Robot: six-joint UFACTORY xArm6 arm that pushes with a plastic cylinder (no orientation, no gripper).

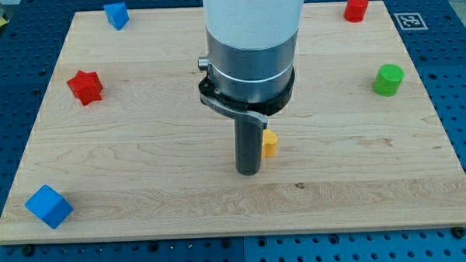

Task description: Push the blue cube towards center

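Pale matt wooden board (pixel 140 150); smooth blue cube (pixel 47 206); dark metal rod.

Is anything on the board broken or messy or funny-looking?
Nothing looks broken or spilled. The blocks are spread around the board: a blue cube at the bottom left, another blue block at the top left, a red star, a red cylinder and a green cylinder. Only a yellow block is half hidden behind my tip.

White cylinder, black collar, dark rod (pixel 249 150)
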